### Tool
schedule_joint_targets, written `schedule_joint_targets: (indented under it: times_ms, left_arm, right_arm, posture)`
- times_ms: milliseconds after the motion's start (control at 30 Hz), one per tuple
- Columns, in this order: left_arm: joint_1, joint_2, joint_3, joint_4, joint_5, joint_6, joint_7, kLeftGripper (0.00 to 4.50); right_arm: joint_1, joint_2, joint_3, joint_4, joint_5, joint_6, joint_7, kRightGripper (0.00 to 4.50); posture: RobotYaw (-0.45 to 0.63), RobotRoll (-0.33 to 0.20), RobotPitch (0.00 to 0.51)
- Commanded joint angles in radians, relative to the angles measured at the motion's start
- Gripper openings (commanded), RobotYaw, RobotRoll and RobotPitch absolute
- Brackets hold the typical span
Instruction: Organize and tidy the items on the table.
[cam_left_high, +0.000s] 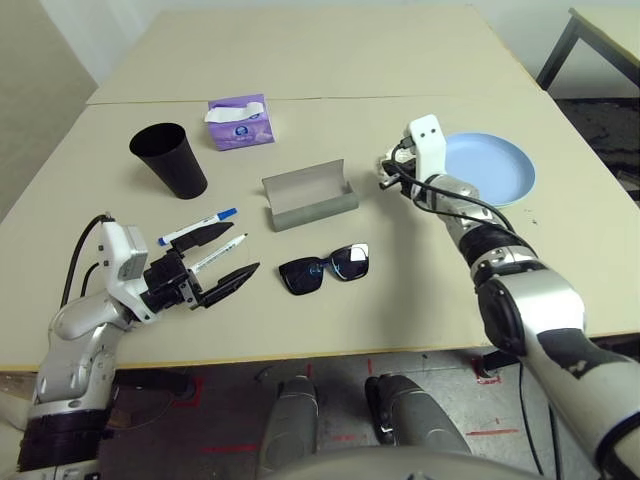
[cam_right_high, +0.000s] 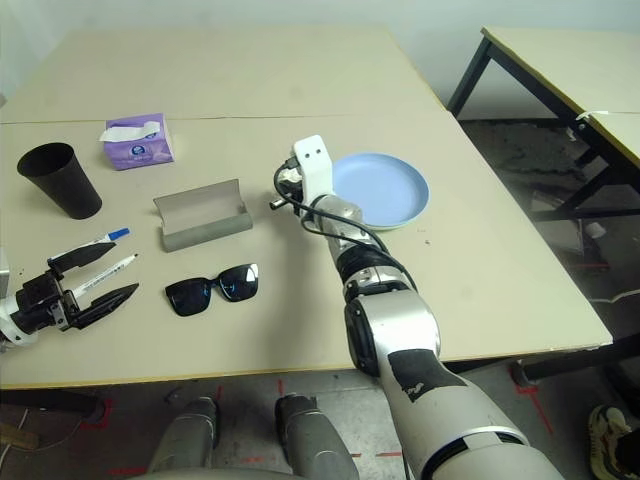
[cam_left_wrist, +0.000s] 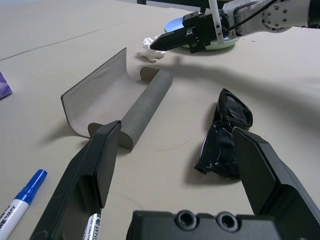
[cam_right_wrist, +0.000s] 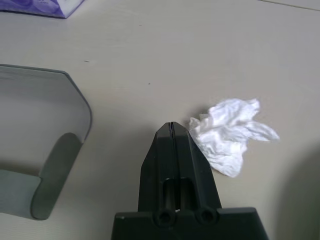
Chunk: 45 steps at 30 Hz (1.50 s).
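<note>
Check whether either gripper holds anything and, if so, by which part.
Nothing is held: the right gripper is shut beside the crumpled white tissue, and the left gripper stands open above the smooth beige table.

Likely a lab or workshop, bare beige table (cam_left_high: 320, 70), red floor marks (cam_left_high: 232, 449), dark-legged second table (cam_right_high: 560, 70)

Plate (cam_right_high: 385, 189), right: pale blue. Tissue (cam_right_wrist: 231, 135): white. Tissue box (cam_left_high: 240, 122), far left: purple and white. Glasses case (cam_left_high: 309, 198): grey. Cup (cam_left_high: 170, 161), left: black. Sunglasses (cam_left_high: 325, 269): black.
</note>
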Motion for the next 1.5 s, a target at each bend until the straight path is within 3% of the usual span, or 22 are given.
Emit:
schedule_joint_targets:
  times_ms: [33,367,400,1500]
  left_arm:
    - [0.008,0.001,-0.002,0.017,0.005,-0.003,-0.011,4.5]
    - [0.003,0.0,-0.007,0.042,0.008,-0.002,-0.029,4.5]
    - [0.003,0.0,-0.008,0.041,0.008,-0.002,-0.028,4.5]
    - [0.041,-0.014,-0.009,-0.057,-0.009,0.038,0.001,4.5]
  right_arm:
    - [0.011,0.0,0.002,-0.02,0.004,0.009,0.015,0.65]
    - [0.028,-0.008,0.014,-0.066,-0.002,0.014,0.028,4.27]
    - [0.033,-0.008,0.015,-0.062,-0.003,0.012,0.024,4.46]
    - [-0.001,-0.014,0.02,0.034,-0.02,-0.007,-0.025,4.46]
  posture:
    - [0.05,0.0,0.146]
    - [0.04,0.0,0.144]
    - [0.04,0.0,0.143]
    - [0.07,0.0,0.16]
